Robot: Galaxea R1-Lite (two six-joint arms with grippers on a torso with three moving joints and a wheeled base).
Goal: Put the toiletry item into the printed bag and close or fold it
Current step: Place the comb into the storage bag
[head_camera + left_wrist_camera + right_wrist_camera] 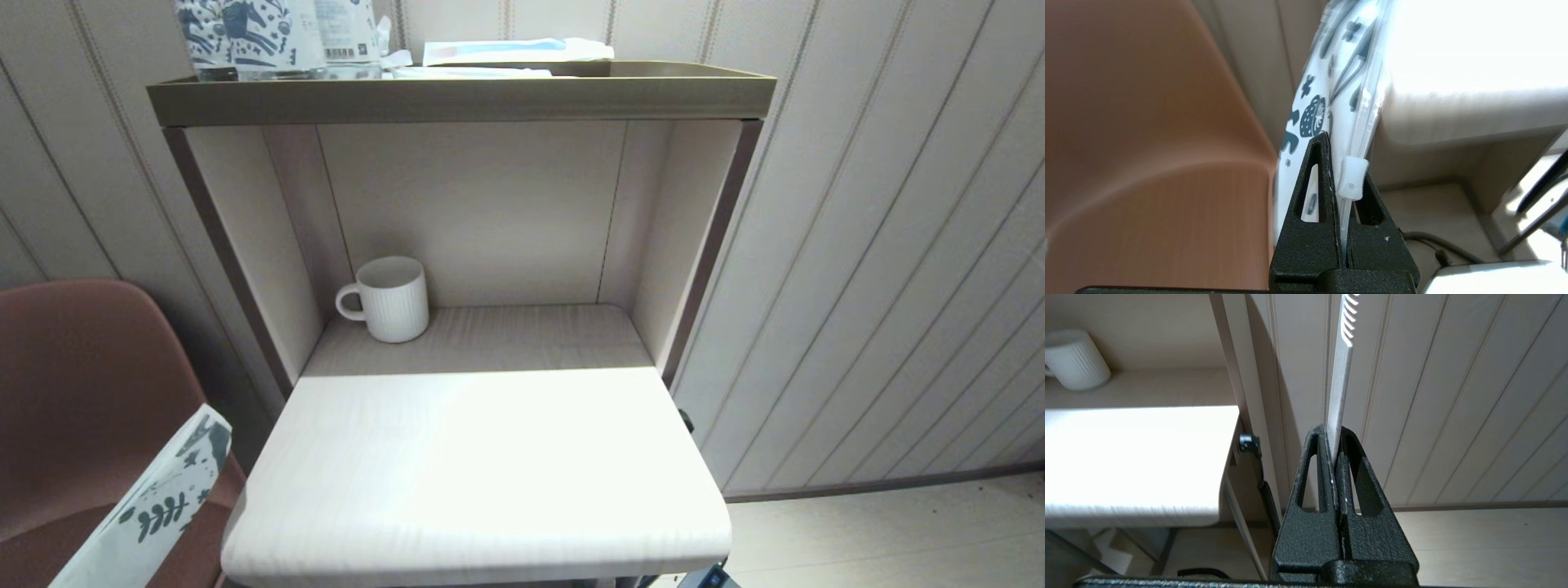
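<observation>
Printed bag (pixel 1314 106) is pinched by left gripper (pixel 1342 163) near its zip slider (pixel 1352 179), left of the table (pixel 490 474); comb (pixel 1340 384) is clamped in right gripper (pixel 1334 435), right of it.

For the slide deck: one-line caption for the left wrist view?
Left hand shut on the printed bag beside its white zip slider, between brown chair and table edge.

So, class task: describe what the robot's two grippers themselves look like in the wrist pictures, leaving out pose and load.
Both look alike. The left gripper and right gripper each have two matte black, rough-textured jaws shaped like tall triangles tapering to a tip, each with a long slot cut through it. They rise from a black crossbar at the base. No markings or cables show on either.
</observation>
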